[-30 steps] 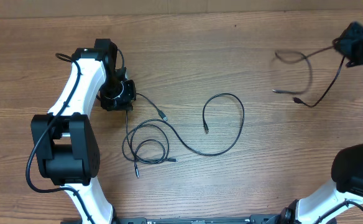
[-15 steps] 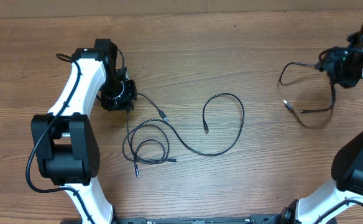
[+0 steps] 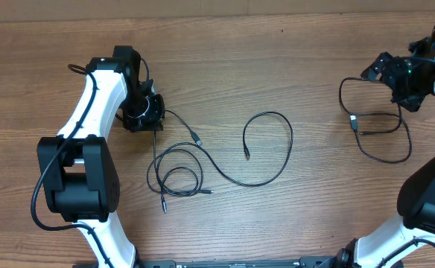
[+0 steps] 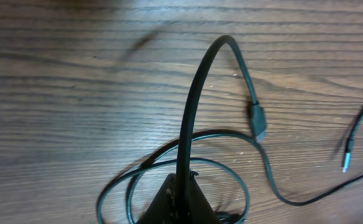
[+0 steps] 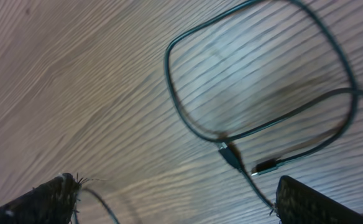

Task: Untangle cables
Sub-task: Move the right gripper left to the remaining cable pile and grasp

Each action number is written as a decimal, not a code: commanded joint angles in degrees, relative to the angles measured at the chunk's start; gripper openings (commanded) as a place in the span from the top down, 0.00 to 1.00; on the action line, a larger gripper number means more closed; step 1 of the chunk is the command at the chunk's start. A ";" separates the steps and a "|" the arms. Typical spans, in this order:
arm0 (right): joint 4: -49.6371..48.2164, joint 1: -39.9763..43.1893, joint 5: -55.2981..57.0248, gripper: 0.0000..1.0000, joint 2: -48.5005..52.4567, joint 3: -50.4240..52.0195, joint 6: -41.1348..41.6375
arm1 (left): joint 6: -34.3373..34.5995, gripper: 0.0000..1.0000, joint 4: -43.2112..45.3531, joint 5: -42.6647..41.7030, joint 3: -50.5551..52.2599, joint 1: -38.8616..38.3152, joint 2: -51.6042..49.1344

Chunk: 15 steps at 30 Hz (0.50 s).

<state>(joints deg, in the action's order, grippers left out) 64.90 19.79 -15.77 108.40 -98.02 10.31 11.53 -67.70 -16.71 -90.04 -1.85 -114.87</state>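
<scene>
- While my left gripper (image 3: pixel 152 123) is pinching shut on one strand of the cables (image 3: pixel 202 167), that strand is rising from between my fingertips in the left wrist view. It is arching ahead and ending in a plug (image 4: pixel 258 121).
- Coils of the same cables are lying on the wooden table (image 3: pixel 277 59) just beneath that grip. The raised strand is crossing in front of them and hiding part of the loops.
- Off to the right of my left fingertips a second plug (image 4: pixel 347 163) is showing. Both plugs are looking too small and blurred for me to read any marking.
- My right gripper (image 3: pixel 394 83) is hovering with its fingers (image 5: pixel 51 199) spread wide apart, clamping nothing.
- Beneath and ahead of it a separate cable (image 3: pixel 387 161) is lying loose on the table, looping over itself, its plug ends close together where the strands are crossing.
- That cable is lying well apart from the cables under my left gripper.
- Along my left arm a thicker black cord (image 3: pixel 74 68) is running.
</scene>
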 commanded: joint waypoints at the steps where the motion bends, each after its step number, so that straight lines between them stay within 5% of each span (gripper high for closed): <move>1: 0.76 -0.09 -8.83 0.05 0.44 0.13 -4.11 | -1.33 0.96 0.57 -5.20 -0.07 -0.07 -0.20; 6: 4.44 -2.45 -22.12 0.21 0.46 0.20 -9.09 | -5.05 0.96 1.55 -17.75 -0.07 -0.04 -0.20; 11: 7.48 -8.57 -22.73 0.21 0.50 0.20 -9.18 | -5.51 0.96 3.67 -30.14 -0.07 0.00 -0.20; 15: 8.46 -15.19 -22.71 0.16 0.50 0.44 -10.51 | 1.49 0.96 5.38 -32.81 -0.07 -0.02 -0.20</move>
<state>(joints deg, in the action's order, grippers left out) 73.17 8.54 -36.23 108.40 -98.02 1.93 8.95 -62.85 -42.68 -90.04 -1.85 -114.87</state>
